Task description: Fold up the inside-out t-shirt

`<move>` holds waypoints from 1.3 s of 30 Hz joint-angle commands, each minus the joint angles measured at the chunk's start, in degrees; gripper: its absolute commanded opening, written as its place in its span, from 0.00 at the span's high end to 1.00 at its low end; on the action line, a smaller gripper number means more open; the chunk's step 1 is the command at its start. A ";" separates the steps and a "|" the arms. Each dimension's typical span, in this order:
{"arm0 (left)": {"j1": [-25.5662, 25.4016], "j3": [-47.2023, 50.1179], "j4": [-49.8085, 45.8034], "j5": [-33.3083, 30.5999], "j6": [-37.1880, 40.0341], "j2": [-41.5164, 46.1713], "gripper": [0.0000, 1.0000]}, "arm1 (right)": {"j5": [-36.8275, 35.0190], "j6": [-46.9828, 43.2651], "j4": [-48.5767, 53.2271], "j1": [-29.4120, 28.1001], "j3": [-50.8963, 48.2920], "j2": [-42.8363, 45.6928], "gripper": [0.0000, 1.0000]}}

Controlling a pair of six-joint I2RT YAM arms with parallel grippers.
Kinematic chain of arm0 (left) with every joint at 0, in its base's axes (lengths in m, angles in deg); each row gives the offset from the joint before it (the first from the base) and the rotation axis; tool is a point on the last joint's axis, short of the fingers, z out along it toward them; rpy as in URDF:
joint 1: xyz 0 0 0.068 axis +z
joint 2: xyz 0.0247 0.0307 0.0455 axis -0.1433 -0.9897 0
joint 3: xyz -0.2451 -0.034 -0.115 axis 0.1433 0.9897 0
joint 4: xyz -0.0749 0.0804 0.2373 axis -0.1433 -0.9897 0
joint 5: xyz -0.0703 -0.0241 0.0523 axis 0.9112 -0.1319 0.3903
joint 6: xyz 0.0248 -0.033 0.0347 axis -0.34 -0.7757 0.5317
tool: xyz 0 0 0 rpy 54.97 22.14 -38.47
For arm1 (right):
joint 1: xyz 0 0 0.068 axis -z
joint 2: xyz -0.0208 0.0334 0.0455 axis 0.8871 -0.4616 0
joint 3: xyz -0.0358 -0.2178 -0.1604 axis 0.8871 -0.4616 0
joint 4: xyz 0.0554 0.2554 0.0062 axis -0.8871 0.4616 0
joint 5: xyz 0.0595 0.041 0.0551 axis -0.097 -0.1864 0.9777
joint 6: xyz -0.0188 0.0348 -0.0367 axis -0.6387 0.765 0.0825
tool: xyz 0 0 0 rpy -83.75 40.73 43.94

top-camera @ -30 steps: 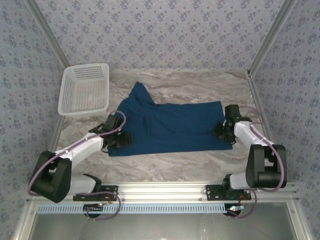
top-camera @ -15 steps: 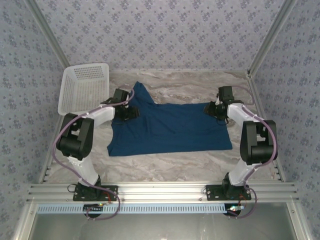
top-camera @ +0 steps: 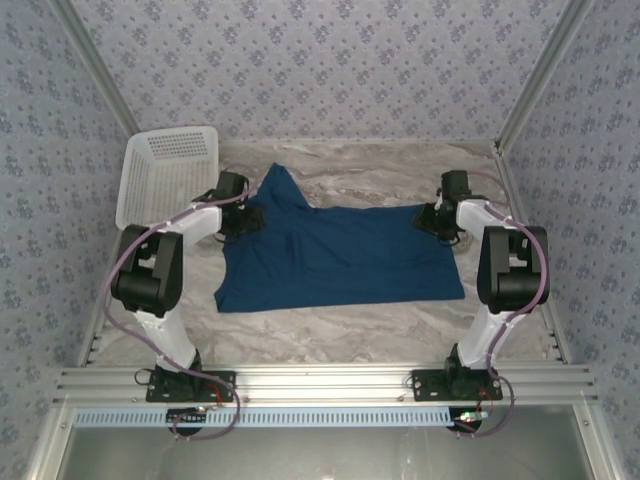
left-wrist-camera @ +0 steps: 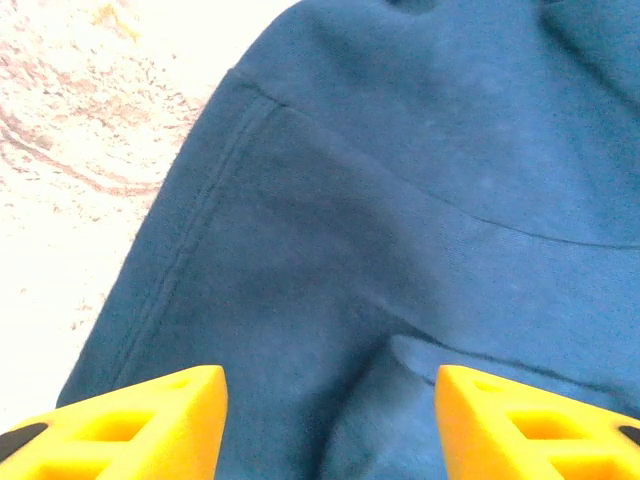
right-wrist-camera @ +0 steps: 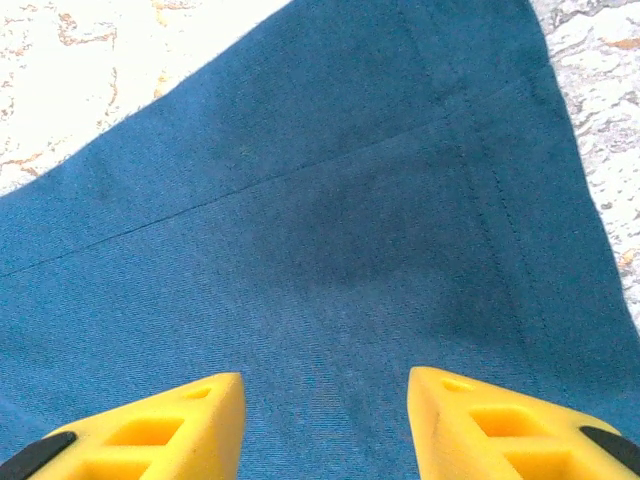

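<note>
The inside-out t-shirt [top-camera: 340,255] lies flat across the middle of the marble table, dark navy, with one sleeve pointing toward the back [top-camera: 282,186]. My left gripper [top-camera: 243,218] hovers at the shirt's far-left edge. In the left wrist view it [left-wrist-camera: 330,425] stands open over the t-shirt [left-wrist-camera: 420,180], with a seam and a small fold below. My right gripper [top-camera: 432,220] is at the shirt's far-right corner. In the right wrist view it [right-wrist-camera: 325,425] is open over the stitched hem [right-wrist-camera: 480,190], and nothing is held between the yellow fingertips [right-wrist-camera: 170,420].
A white lattice basket [top-camera: 170,175] sits at the back left, close to my left arm. Aluminium frame rails [top-camera: 520,200] border the table's right side and the near edge. Bare marble [top-camera: 340,320] lies in front of the shirt.
Both grippers have moved from the shirt's near corners to its far corners, staying open. The shirt lies as before.
</note>
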 commanded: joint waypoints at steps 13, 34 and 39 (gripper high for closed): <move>-5.04 8.66 2.55 10.09 -1.39 1.63 0.42 | -1.41 0.55 9.30 0.28 1.88 -4.91 0.52; -2.71 -5.28 0.47 3.85 1.16 0.52 0.40 | -9.80 1.57 5.54 4.04 12.45 -5.00 0.46; -2.09 -12.01 0.33 3.53 2.24 -4.95 0.40 | -12.45 1.44 8.13 4.67 20.02 -12.29 0.46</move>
